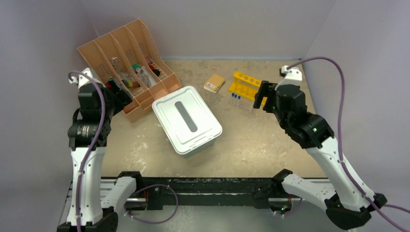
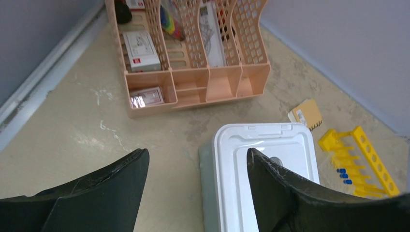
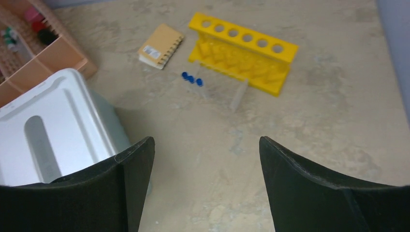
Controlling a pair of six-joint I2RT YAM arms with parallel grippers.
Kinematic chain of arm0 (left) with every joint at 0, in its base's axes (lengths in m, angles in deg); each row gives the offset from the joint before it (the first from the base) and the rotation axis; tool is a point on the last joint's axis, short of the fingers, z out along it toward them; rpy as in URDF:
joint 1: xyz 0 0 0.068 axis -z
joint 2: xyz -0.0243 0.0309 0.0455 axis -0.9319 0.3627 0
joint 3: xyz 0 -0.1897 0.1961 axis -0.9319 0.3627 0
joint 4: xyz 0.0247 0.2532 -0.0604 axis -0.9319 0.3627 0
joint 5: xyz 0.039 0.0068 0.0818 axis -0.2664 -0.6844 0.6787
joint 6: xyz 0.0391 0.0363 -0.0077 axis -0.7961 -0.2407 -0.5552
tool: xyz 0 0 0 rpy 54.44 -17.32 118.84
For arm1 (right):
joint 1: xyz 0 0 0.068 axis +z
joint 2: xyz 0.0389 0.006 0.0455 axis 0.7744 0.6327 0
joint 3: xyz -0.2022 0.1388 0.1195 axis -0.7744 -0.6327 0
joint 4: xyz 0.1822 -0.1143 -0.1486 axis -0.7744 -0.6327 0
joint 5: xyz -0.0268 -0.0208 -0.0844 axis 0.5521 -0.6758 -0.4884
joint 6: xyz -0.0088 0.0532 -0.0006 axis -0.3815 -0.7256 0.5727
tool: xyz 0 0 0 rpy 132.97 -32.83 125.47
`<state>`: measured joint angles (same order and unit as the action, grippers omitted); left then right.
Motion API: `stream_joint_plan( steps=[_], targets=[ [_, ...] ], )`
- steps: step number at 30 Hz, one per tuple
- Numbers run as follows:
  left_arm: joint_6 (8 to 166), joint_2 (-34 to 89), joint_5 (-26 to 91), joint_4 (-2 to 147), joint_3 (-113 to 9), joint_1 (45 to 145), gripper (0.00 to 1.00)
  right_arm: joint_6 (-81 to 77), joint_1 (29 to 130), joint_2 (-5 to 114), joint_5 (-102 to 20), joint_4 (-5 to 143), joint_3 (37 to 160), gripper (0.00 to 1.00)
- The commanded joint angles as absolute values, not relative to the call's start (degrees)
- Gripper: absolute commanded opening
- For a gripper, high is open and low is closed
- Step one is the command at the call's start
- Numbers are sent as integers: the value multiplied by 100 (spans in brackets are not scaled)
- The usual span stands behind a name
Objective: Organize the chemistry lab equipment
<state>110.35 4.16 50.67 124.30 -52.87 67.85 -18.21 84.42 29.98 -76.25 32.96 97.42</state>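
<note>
My left gripper (image 2: 196,162) has its two curved black jaws wide apart, with nothing in them. Below it sits the tub (image 2: 232,183) with a smooth white lid. Past that stands the peach organiser (image 2: 193,82), its walls full of little holes.

My right gripper (image 3: 205,145) is wide apart too and holds nothing. Ahead of it, the thin clear tubes (image 3: 192,79) with blue caps stand upright on the rough tan table (image 3: 329,121). They are just beside the yellow rack (image 3: 244,53) with round holes. A brown spiral notebook (image 3: 161,47) lies near.
</note>
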Motion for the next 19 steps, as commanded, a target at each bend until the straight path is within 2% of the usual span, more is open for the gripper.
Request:
stream_joint_plan(
  steps=[1, 3, 5, 10, 19],
  targets=[
    [10677, -161, 5766, 12483, -5712, 6770, 74, -1734, 8433, 2270, -9103, 2715, 9732, 83],
    [10621, -365, 5864, 12506, -5789, 6769, 76, -1629, 8433, 1987, -9324, 2632, 9789, 86],
    [10574, -503, 5877, 12591, -5922, 6777, 78, -1535, 8433, 1789, -9520, 2601, 9876, 98],
    [10599, -648, 6056, 12823, -6158, 6771, 80, -1338, 8435, 1603, -9904, 2561, 10235, 99],
    [10664, -663, 6122, 13075, -6296, 6774, 82, -1293, 8433, 1596, -9823, 2646, 10263, 99]
  ],
)
